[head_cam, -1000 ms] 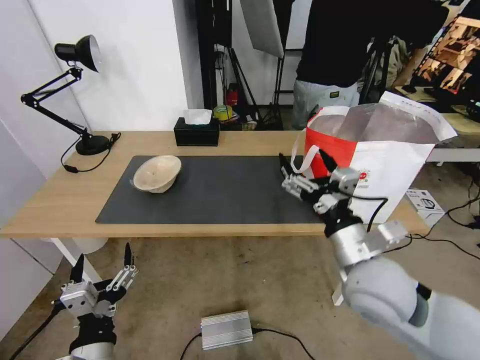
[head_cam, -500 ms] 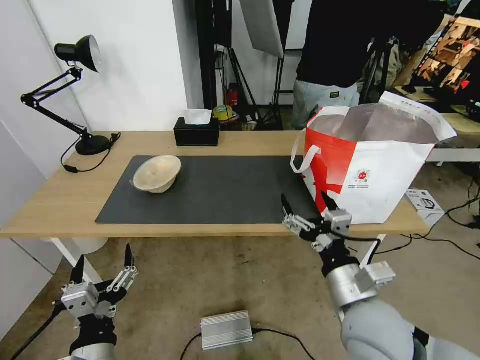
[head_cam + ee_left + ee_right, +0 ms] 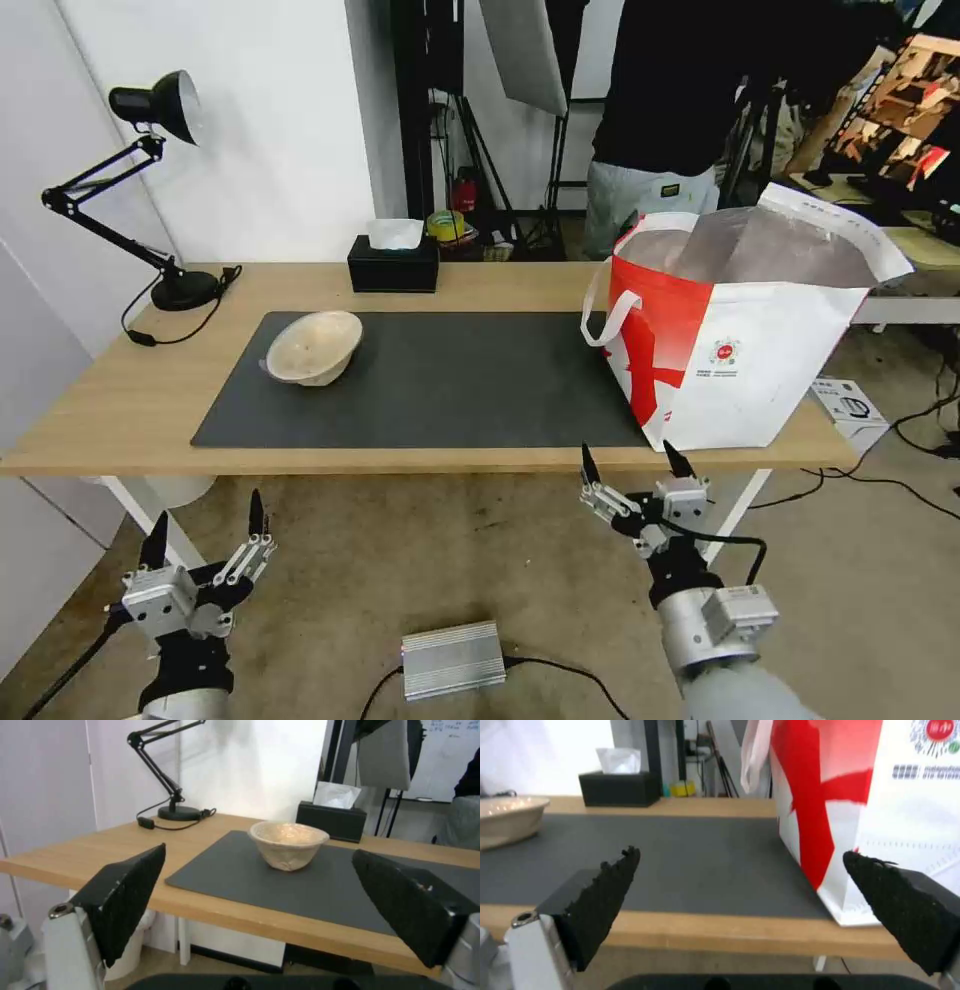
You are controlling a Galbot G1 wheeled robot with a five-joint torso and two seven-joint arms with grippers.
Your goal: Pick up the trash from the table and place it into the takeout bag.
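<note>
A beige paper-pulp bowl [image 3: 313,346] [image 3: 288,844] [image 3: 507,817], the trash in sight, rests upright on the left part of the dark grey mat [image 3: 430,380] of the light-wood table [image 3: 120,400]. The red-and-white takeout bag [image 3: 735,340] [image 3: 880,795] stands open at the table's right end, foil lining showing. My right gripper [image 3: 632,464] [image 3: 740,870] hangs open and empty just in front of the table's front edge, near the bag. Low at the left, in front of the table, my left gripper [image 3: 205,518] [image 3: 260,870] is open and empty too.
A black tissue box [image 3: 393,263] sits at the table's back edge and a black desk lamp [image 3: 150,180] at its back left. A silver metal box [image 3: 453,658] with a cable lies on the floor. A person stands behind the bag.
My right gripper has dropped from beside the bag, well above the table, to in front of the table's front edge, staying open. The left arm, bowl and bag have not moved.
</note>
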